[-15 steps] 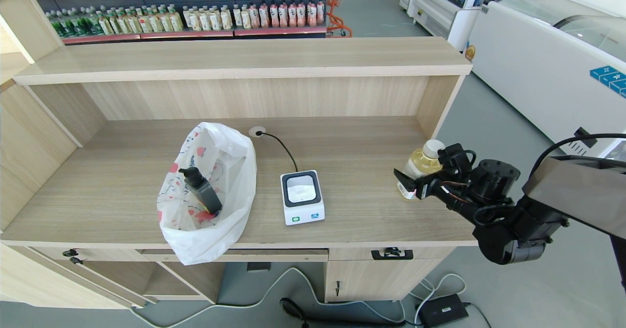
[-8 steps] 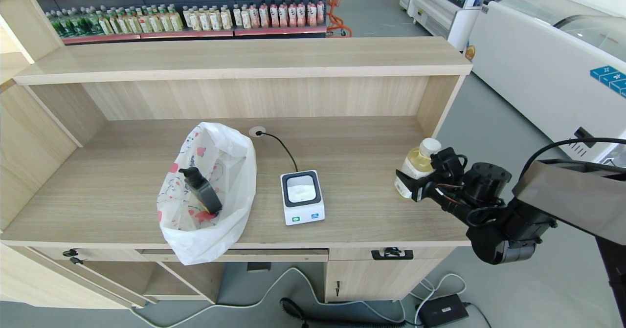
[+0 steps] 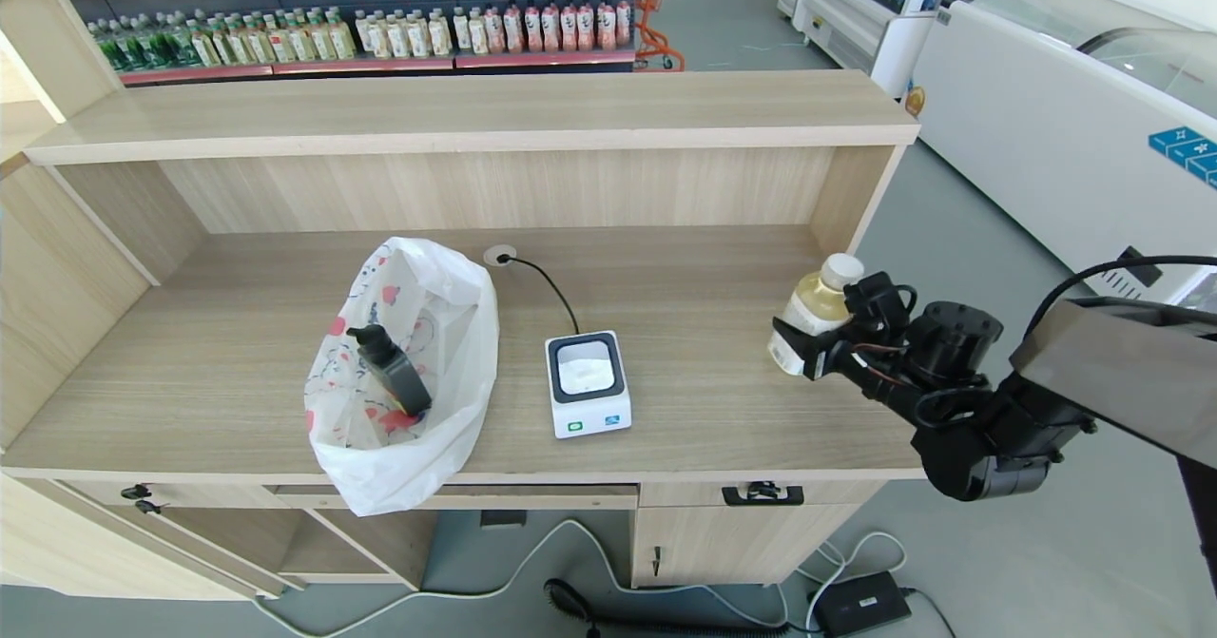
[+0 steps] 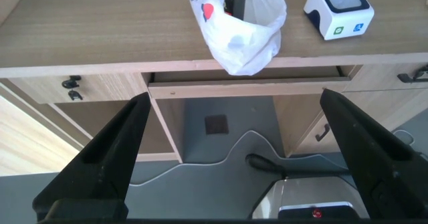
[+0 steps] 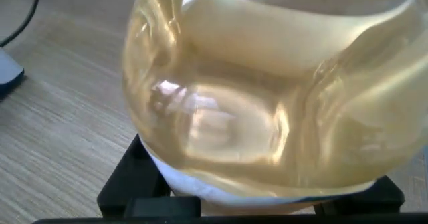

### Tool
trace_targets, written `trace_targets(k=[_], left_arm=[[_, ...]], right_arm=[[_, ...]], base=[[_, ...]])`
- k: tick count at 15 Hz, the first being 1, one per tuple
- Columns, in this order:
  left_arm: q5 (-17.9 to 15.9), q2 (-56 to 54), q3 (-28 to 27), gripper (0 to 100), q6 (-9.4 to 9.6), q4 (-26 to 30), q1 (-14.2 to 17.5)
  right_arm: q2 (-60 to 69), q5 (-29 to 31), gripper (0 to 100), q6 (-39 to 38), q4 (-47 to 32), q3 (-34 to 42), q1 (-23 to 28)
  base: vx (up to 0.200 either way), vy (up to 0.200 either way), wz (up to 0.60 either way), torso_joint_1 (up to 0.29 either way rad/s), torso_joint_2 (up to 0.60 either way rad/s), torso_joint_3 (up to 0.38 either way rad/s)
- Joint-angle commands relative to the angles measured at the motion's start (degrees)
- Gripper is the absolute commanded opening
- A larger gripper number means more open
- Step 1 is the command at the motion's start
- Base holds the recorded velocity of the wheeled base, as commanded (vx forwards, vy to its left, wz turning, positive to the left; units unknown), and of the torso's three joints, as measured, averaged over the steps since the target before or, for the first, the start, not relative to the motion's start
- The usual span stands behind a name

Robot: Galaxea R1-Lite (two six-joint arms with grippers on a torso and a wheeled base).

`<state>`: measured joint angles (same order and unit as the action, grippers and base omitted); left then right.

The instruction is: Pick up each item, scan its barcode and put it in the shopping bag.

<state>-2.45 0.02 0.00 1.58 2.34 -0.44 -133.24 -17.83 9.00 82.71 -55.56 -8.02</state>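
the bottle point(image 3: 814, 307) of pale yellow liquid, white-capped, sits at the right end of the counter point(image 3: 685, 277), clenched low on its body by my right gripper point(image 3: 820, 341), one finger across the near side by the white label band and the other behind it. i judge the low grip is there to leave the cap and shoulder free and to keep the label band reachable for the scanner point(image 3: 587, 383), which sits well apart toward the middle of the counter with its window facing up. whether the base is off the wood or touching it i cannot tell; the right wrist view shows the rounded belly of liquid with wood grain close beneath. the long axis runs near upright but leaning: the cap points up and tips away toward the far right, the base toward the near left. for a scan i would expect to have to lay that axis over so the label meets the window, and i see no barcode from here. the shopping bag point(image 3: 468, 334) stands open beyond the scanner on the left, mouth up, already holding a dark pump bottle point(image 3: 395, 372), so it is placed as the last stop along the counter. my left gripper point(image 4: 234, 157) hangs released, fingers spread wide, in front of and above the counter edge, out of the way.
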Motion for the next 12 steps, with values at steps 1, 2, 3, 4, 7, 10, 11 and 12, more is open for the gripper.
trace_targets(k=[1,2,3,4,7,10,11,12], left_arm=[[0.0,0.0,0.0,100,0.0,0.0,0.0],[0.0,0.0,0.0,100,0.0,0.0,0.0],[0.0,0.0,0.0,100,0.0,-0.1,0.0],[0.0,0.0,0.0,100,0.0,-0.1,0.0],[0.0,0.0,0.0,100,0.0,0.0,0.0],[0.0,0.0,0.0,100,0.0,0.0,0.0],[0.0,0.0,0.0,100,0.0,0.0,0.0],[0.0,0.0,0.0,100,0.0,0.0,0.0]], right_arm=[[14.4,-0.3,0,-5.4,-8.8,1.1,0.2],[14.9,-0.4,0,-5.7,-9.3,1.2,0.3],[25.5,-1.9,0,-13.5,-22.0,1.2,-0.1],[30.8,-3.9,0,-17.1,-30.2,0.2,-0.7],[41.0,-14.9,0,-26.3,-40.5,0.3,-4.8],[49.0,-26.5,0,-33.3,-40.6,5.6,-9.6],[51.1,-30.0,0,-34.0,-40.6,7.0,-10.6],[52.3,-32.5,0,-34.1,-40.6,8.2,-11.7]], base=[[0.0,0.0,0.0,0.0,0.0,0.0],[0.0,0.0,0.0,0.0,0.0,0.0],[0.0,0.0,0.0,0.0,0.0,0.0],[0.0,0.0,0.0,0.0,0.0,0.0],[0.0,0.0,0.0,0.0,0.0,0.0],[0.0,0.0,0.0,0.0,0.0,0.0],[0.0,0.0,0.0,0.0,0.0,0.0],[0.0,0.0,0.0,0.0,0.0,0.0]])
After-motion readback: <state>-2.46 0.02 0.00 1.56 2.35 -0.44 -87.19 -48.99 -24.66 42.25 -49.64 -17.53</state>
